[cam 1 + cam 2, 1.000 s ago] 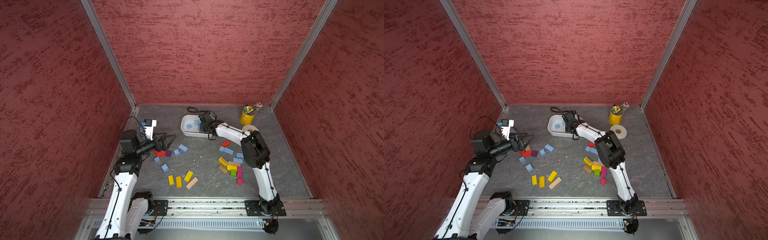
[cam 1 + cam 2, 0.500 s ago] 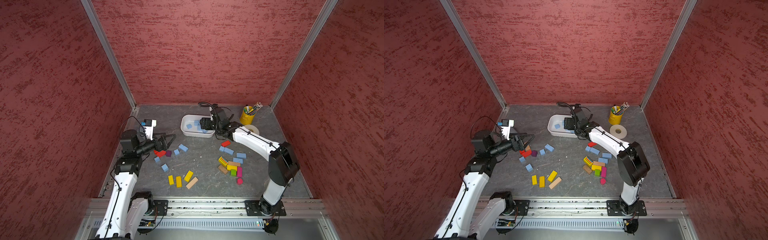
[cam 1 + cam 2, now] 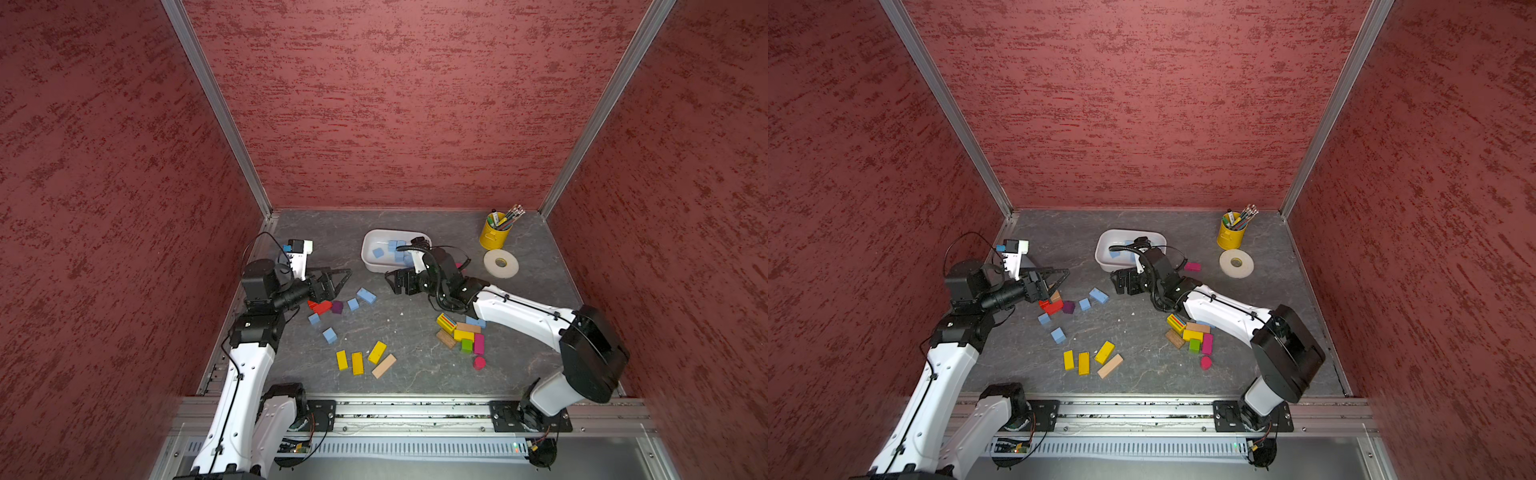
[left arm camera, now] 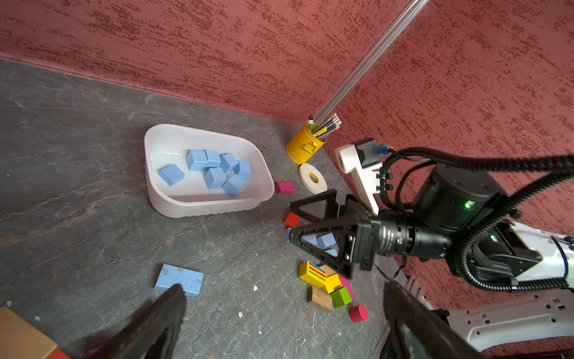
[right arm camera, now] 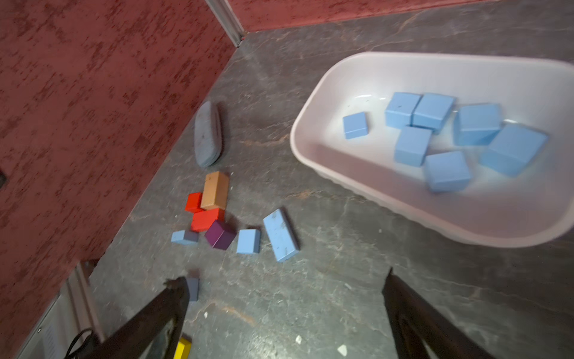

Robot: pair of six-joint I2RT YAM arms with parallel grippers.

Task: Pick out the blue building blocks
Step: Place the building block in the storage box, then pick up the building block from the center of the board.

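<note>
Your left claw [image 3: 343, 279] hung wide open and empty near the red blocks [image 3: 321, 306] at the left side of the surface [image 3: 415, 345]. Its wrist view showed the two fingers [image 4: 164, 314] far apart with nothing between them. Your right claw [image 3: 397, 282] was likewise spread wide and gripped nothing, sitting just beside the near wall of the tub [image 3: 368, 253]. Seven blue blocks [image 4: 215, 177] lay in that tub, six bunched together and one a little apart, and both wrist views showed them plainly. Out on the surface, a blue brick [image 3: 366, 295] lay flat between the two claws, with a blue cube [image 3: 353, 304] just beside it and then a purple block [image 3: 337, 307] against the red ones. A second cube [image 3: 314, 318] sat just beside the red blocks, toward the robot's base, and a third cube [image 3: 329, 335] lay a little nearer still. One more blue piece [image 3: 476, 321] peeked out at the edge of the mixed pile [image 3: 461, 334] under your right arm. You could not tell how many blue ones that pile hid. Three yellow blocks [image 3: 357, 363] and a wood block [image 3: 383, 365] lay near the front edge, well apart from the tub. The pencil can [image 3: 494, 232] and tape roll [image 3: 500, 263] stood in the far right corner.
</note>
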